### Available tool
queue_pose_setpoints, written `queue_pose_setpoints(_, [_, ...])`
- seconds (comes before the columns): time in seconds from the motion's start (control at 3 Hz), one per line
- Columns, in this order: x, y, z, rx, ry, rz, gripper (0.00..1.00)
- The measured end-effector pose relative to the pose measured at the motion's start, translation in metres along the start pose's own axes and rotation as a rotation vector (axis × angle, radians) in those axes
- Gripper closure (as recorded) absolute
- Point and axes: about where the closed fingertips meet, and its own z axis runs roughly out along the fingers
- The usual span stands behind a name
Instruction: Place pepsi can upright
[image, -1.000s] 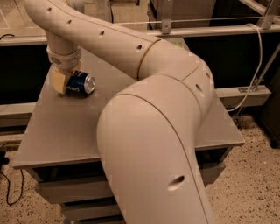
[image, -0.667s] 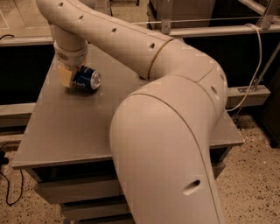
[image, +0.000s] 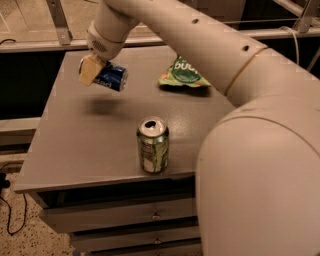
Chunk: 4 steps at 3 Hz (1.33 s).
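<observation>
The pepsi can (image: 112, 76) is dark blue with white lettering. It lies on its side in the air, above the left back part of the grey table (image: 90, 135), with its shadow on the tabletop below. My gripper (image: 92, 70) is shut on the can's left end, with a yellowish finger (image: 89, 69) across it. My large white arm comes in from the right and fills the right side of the view.
A green-and-silver can (image: 152, 144) stands upright near the table's front edge. A green chip bag (image: 183, 73) lies at the back middle. Drawers (image: 120, 215) sit under the tabletop. A rail runs behind the table.
The can was lying on the table at the far left with the gripper on it. Now it is lifted off the tabletop, held in the gripper.
</observation>
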Motion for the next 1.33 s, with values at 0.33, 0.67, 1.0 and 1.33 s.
queue_pose_setpoints(0.33, [0.014,0.004,-0.043,-0.043,-0.145,-0.062,1.00])
queue_pose_setpoints(0.67, [0.045,0.001,-0.080,-0.088,-0.273,-0.095,1.00])
queue_pose_setpoints(1.0, [0.082,-0.007,-0.105,-0.141,-0.415,-0.102,1.00])
queue_pose_setpoints(1.33, [0.113,-0.013,-0.119,-0.189,-0.554,-0.106,1.00])
